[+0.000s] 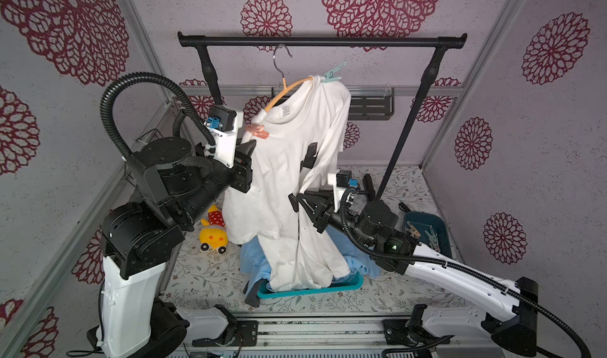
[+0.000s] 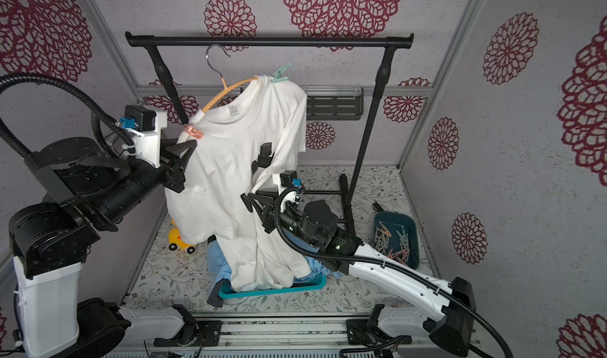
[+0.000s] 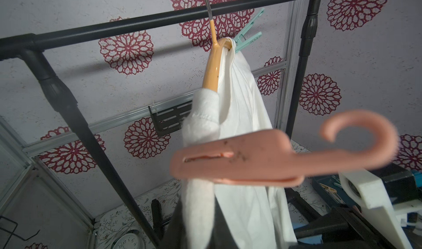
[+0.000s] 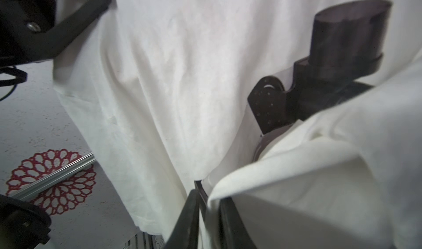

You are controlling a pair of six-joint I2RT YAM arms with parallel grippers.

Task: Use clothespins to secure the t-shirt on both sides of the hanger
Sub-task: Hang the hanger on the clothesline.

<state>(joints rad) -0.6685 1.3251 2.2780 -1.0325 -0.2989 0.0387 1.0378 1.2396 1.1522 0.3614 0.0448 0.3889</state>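
Observation:
A white t-shirt [image 1: 289, 162] hangs tilted on an orange hanger [image 1: 289, 88] with its hook free in front of the black rail [image 1: 322, 40]. A mint clothespin [image 1: 331, 75] is clipped on the hanger's higher right shoulder. A pink clothespin [image 1: 259, 130] sits on the lower left end, and it is close and blurred in the left wrist view [image 3: 251, 161]. Just below it, my left gripper [image 1: 248, 146] is shut on a strip of the shirt's fabric [image 3: 201, 213]. My right gripper [image 1: 293, 202] is at the shirt's right side, lower down. In the right wrist view its jaws [image 4: 209, 213] stand close together with a fold of white cloth between them.
A dark teal bin [image 1: 440, 238] with several loose clothespins stands on the floor at the right. A teal basket [image 1: 348, 285] with blue cloth sits under the shirt's hem. A yellow toy [image 1: 213, 231] lies at the left. The rail's black legs stand behind.

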